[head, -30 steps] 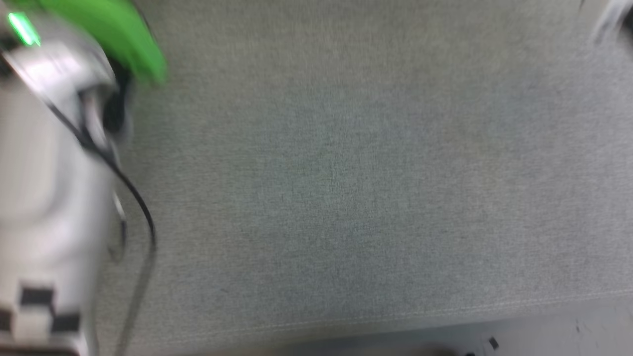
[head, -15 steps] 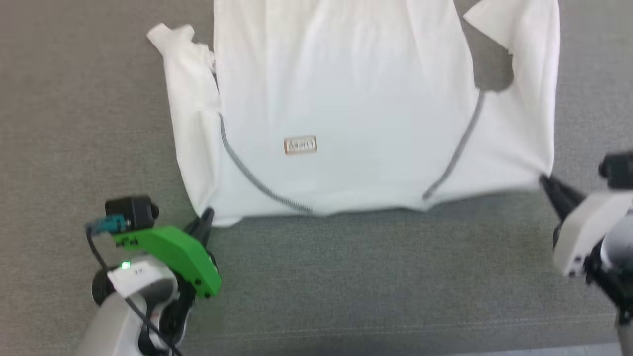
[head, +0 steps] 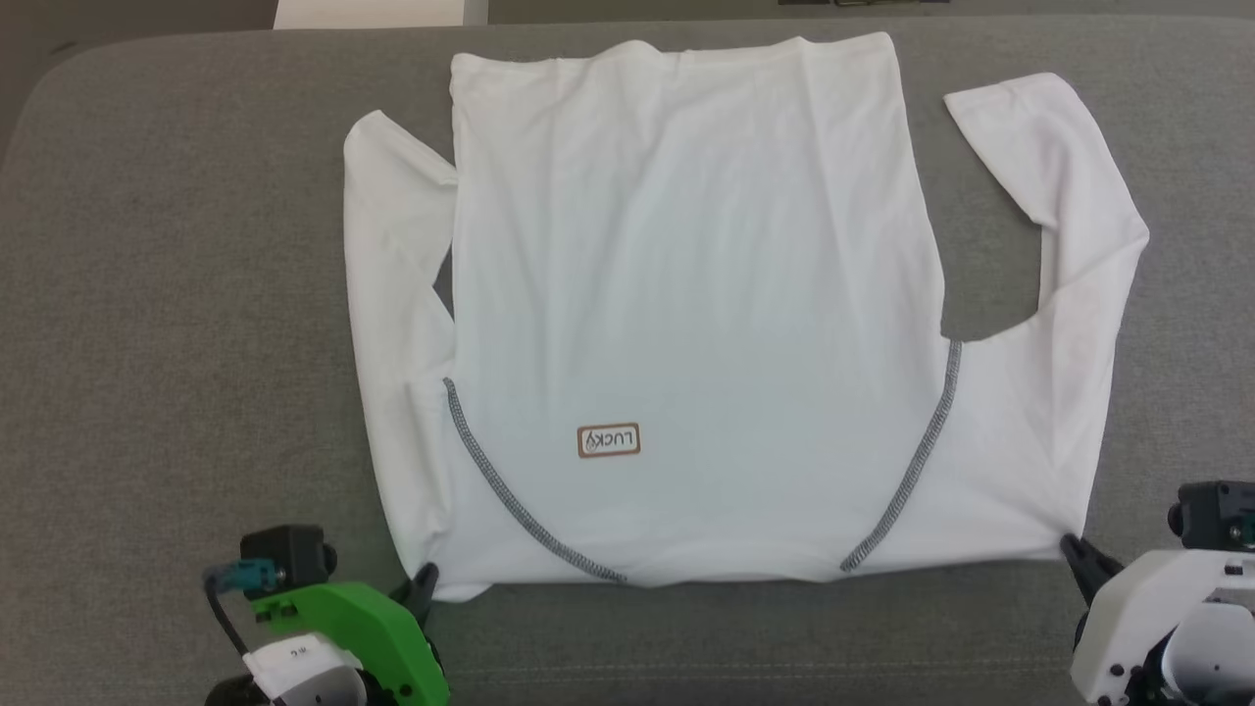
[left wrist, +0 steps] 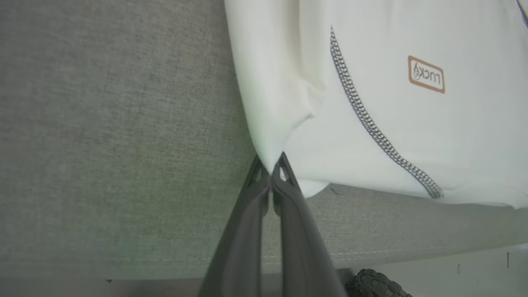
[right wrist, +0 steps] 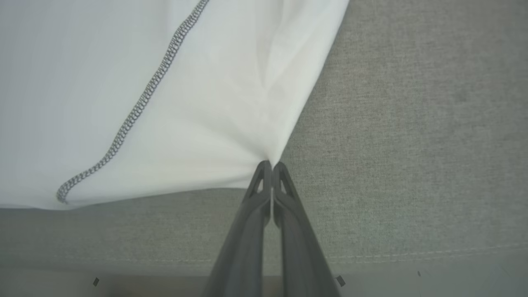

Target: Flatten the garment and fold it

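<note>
Head view has swung up over the last second, from bare grey cushion (head: 176, 294) to the whole shirt (head: 686, 294); that shift is not the camera's alone, but also the cloth's. The cloth itself has been drawn well back toward the robot. Half a second ago the sleeve end on the robot's left looked bunched, though that picture is blurred, and now it lies smooth beside the body; the grip points match. The left gripper (head: 424, 580) is clenched on the near left corner and the right gripper (head: 1074, 549) on the near right corner; both wrist views show the fingers pressed together, cloth pinched at the tips, creases fanning out.

The shirt lies spread on the cushion, label (head: 608, 440) up, its near edge drawn fairly straight between the two grips. Flattening looks close to done; folding is not yet begun. The right-hand sleeve bends outward with a gap of cushion between it and the body, so it probably needs bringing in first.

Room is uneven. Toward the robot only a narrow strip of cushion remains before the front seam, with floor (left wrist: 453, 268) beyond, so there is little left for pulling back; the far hem sits near the cushion's back edge, a white box (head: 373, 12) past it. Leftward the cushion is wide and bare; rightward the sleeve leaves less.
</note>
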